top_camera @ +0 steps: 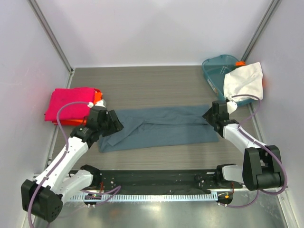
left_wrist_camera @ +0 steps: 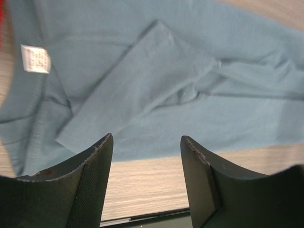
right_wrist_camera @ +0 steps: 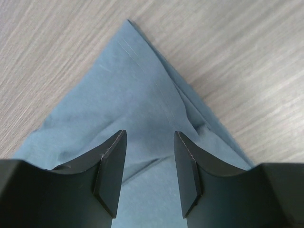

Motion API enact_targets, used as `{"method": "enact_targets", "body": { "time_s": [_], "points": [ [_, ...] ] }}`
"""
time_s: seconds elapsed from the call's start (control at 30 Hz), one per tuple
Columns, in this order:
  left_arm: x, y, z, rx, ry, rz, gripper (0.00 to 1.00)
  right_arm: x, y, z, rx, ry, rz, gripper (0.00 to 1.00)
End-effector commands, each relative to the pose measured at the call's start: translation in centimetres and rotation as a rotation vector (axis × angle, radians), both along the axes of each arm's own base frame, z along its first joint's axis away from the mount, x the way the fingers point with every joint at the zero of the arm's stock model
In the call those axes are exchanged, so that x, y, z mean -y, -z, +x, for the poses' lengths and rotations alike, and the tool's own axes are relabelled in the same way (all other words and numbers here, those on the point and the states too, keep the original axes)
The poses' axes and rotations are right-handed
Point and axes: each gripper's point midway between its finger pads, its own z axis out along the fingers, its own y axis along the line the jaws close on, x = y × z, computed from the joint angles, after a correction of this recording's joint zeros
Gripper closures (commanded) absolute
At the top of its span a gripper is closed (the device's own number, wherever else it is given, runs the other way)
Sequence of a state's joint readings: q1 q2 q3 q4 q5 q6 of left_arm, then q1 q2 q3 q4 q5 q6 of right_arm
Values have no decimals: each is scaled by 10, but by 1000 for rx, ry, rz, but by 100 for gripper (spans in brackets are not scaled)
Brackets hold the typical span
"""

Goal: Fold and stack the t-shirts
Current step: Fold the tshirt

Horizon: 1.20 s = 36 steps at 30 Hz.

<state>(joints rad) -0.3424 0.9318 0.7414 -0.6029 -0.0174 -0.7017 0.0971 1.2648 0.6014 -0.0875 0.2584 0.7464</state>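
The slate blue-grey t-shirt (top_camera: 161,127) lies folded into a long strip across the middle of the table. My left gripper (top_camera: 115,124) is open at its left end; in the left wrist view (left_wrist_camera: 146,142) the fingers hang above the shirt's near edge (left_wrist_camera: 161,95), holding nothing. My right gripper (top_camera: 209,116) is open at its right end; in the right wrist view (right_wrist_camera: 150,137) it hovers over the shirt's corner (right_wrist_camera: 137,80). A magenta pink shirt (top_camera: 70,102) lies folded on an orange-red one (top_camera: 98,97) at the left. A white shirt (top_camera: 244,80) drapes over the tub.
A teal plastic tub (top_camera: 218,69) stands at the back right corner. A white care label (left_wrist_camera: 35,58) shows on the blue-grey shirt. A black rail (top_camera: 156,178) runs along the near edge between the arm bases. White walls close in the table.
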Motion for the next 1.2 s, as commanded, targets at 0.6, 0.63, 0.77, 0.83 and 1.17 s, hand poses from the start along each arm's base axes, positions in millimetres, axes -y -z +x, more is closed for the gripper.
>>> {"method": "enact_targets", "body": {
  "time_s": [0.6, 0.63, 0.77, 0.83, 1.17],
  "points": [
    [57, 26, 26, 58, 282, 445, 37, -8, 9, -19, 40, 157, 204, 54],
    [58, 29, 25, 50, 294, 450, 37, -9, 7, -22, 49, 155, 207, 54],
    [64, 41, 27, 16, 325, 477, 41, -7, 4, -28, 63, 162, 211, 54],
    [68, 48, 29, 2, 338, 497, 42, -8, 5, -30, 64, 156, 209, 54],
    [73, 83, 42, -79, 362, 602, 52, -9, 11, -32, 53, 157, 218, 54]
  ]
}}
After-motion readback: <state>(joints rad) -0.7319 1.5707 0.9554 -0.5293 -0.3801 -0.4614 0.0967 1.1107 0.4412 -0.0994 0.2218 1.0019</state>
